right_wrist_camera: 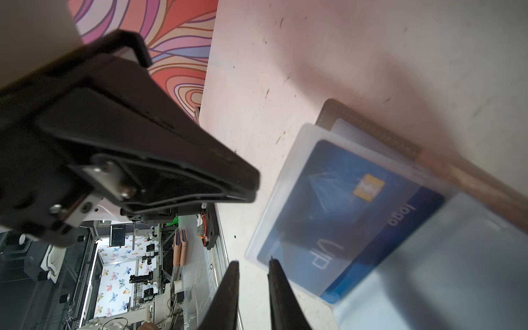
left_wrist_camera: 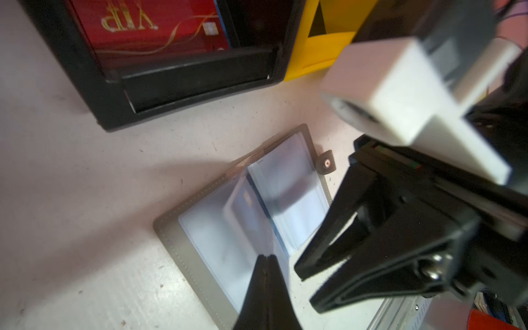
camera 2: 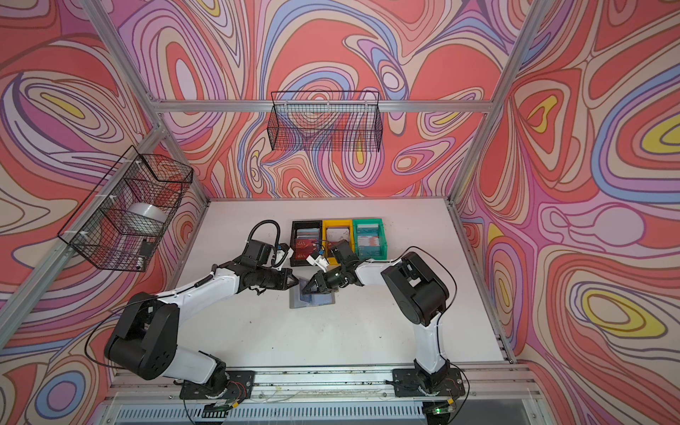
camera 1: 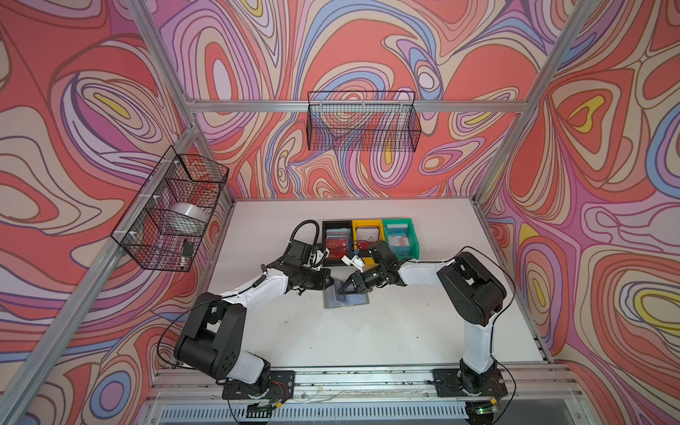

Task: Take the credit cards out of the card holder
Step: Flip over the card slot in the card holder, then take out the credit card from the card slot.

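A small flat grey card holder (camera 1: 347, 301) (camera 2: 312, 302) (left_wrist_camera: 177, 243) is seen lying open on the white desk (camera 1: 404, 331), just in front of a row of three plastic bins: a black bin (camera 1: 336, 223) (left_wrist_camera: 100, 100), a yellow bin (camera 1: 368, 223) and a green bin (camera 1: 397, 223). Its snap-button tab (left_wrist_camera: 326, 163) is turned outward on the right-hand side. One clear plastic sleeve (right_wrist_camera: 288, 160) is raised off the opened holder, and a blue credit card lettered "VIP" (right_wrist_camera: 343, 214) is still lodged inside it. The left claw (camera 1: 331, 279) (camera 2: 296, 281) (left_wrist_camera: 266, 257) is pressed fully closed, with its tips at the raised sleeve; whether the sleeve is pinched cannot be told. The right claw (camera 1: 340, 290) (camera 2: 305, 290) (right_wrist_camera: 253, 263) is held narrowly apart, with nothing between its fingers, just beside the free edge of that sleeve. A red card lettered "VIP" (left_wrist_camera: 148, 25) is seen lying in the black bin.
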`<action>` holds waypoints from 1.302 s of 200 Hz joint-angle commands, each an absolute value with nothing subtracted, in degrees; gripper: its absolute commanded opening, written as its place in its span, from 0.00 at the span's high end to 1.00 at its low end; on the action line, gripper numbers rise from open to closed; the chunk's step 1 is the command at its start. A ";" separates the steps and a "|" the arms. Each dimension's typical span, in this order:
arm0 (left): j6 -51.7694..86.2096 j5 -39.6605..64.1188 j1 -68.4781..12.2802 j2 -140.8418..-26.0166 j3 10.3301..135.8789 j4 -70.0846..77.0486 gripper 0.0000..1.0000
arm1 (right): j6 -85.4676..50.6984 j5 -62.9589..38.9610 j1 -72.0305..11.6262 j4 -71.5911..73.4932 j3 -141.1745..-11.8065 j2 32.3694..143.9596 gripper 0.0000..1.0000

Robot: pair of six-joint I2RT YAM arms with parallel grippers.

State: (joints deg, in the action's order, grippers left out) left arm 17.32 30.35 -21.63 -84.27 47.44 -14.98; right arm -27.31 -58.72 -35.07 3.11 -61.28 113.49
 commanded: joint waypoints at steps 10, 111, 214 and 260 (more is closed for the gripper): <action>14.68 26.87 -20.93 -81.38 49.67 -24.86 1.00 | -27.08 -57.73 -35.26 3.73 -60.82 113.34 0.78; 17.49 29.78 -20.75 -90.87 45.10 -12.74 1.00 | -24.52 -43.17 -34.66 -9.01 -65.28 113.95 0.78; 16.79 28.81 -20.56 -92.84 42.80 -10.99 1.00 | -27.53 -44.34 -34.46 -6.27 -66.97 119.40 0.76; 16.53 28.41 -20.57 -95.16 42.71 -11.07 1.00 | -28.56 -45.51 -34.46 -4.03 -66.12 119.21 0.77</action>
